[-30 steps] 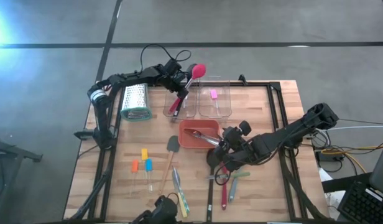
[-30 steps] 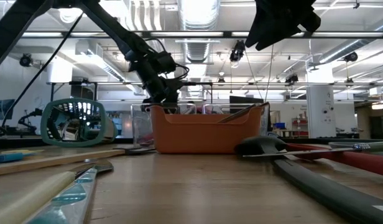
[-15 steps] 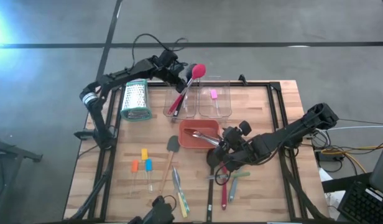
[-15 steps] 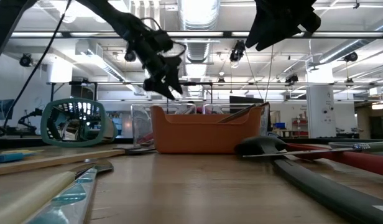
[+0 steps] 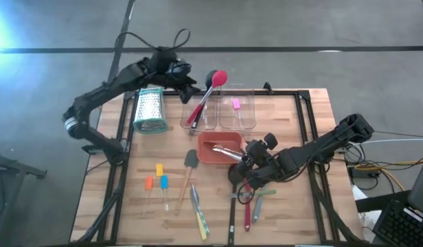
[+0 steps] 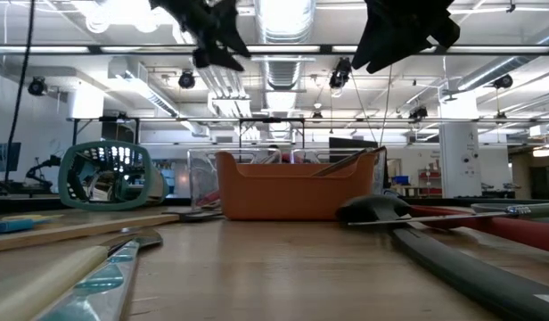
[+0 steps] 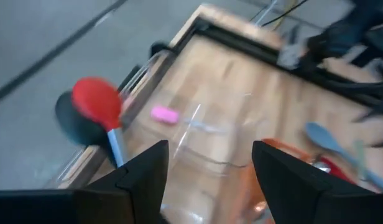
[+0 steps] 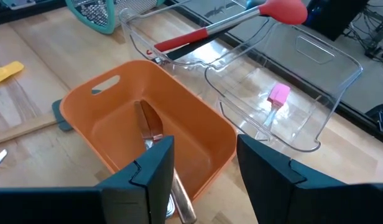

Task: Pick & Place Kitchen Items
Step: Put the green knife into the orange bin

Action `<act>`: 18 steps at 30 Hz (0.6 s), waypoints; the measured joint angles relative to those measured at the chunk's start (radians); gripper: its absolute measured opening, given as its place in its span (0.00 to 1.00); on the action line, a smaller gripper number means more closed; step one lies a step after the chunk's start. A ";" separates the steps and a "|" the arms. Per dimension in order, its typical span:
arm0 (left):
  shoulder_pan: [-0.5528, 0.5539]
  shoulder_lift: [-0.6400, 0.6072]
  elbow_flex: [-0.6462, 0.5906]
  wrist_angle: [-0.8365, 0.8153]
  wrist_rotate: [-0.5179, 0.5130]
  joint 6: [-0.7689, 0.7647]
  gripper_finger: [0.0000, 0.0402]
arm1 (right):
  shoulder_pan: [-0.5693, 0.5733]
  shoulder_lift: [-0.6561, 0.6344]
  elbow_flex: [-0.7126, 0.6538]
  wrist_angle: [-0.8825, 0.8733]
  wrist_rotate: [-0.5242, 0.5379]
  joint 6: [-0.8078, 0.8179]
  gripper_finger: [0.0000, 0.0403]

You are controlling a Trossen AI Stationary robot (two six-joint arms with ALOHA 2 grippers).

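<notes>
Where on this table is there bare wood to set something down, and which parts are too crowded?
Bare wood: the right side beyond the clear tubs, and the left strip between the grater and the small coloured pieces. Crowded: the middle front, where spatulas lie beside the orange tray under the right gripper.

One camera looks straight down on the whole wooden table (image 5: 294, 123); another sits level at tabletop height; both wrist cameras closely share the orange plastic tray (image 8: 198, 140).

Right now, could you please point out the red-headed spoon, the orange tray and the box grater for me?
red-headed spoon (image 5: 219, 77): high view, on its red head.
orange tray (image 8: 198, 124): right wrist view, on its rim.
box grater (image 5: 149, 108): high view, on its metal face.
</notes>
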 joint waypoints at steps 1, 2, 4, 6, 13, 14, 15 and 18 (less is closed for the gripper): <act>-0.020 -0.028 -0.008 0.003 0.000 0.001 0.58 | 0.000 0.000 0.000 0.000 0.000 0.000 0.41; -0.043 -0.056 -0.018 0.002 0.000 0.005 0.58 | 0.000 0.000 0.000 0.000 0.000 0.000 0.41; -0.096 -0.115 -0.052 0.008 -0.007 0.017 0.57 | 0.000 0.000 0.000 0.000 0.000 0.000 0.41; -0.162 -0.175 -0.112 0.019 -0.040 0.029 0.56 | 0.000 0.000 0.000 0.000 0.000 0.000 0.41; -0.445 -0.396 -0.483 0.307 -0.269 0.027 0.51 | 0.000 0.000 0.000 0.012 -0.001 -0.021 0.41; -0.480 -0.424 -0.543 0.370 -0.278 0.027 0.51 | 0.000 0.000 0.000 0.024 -0.002 -0.042 0.41; -0.511 -0.447 -0.601 0.433 -0.279 0.027 0.51 | 0.000 0.000 0.000 0.040 -0.008 -0.070 0.41; -0.589 -0.511 -0.760 0.610 -0.279 0.031 0.51 | 0.000 0.000 0.011 0.070 -0.115 -0.182 0.41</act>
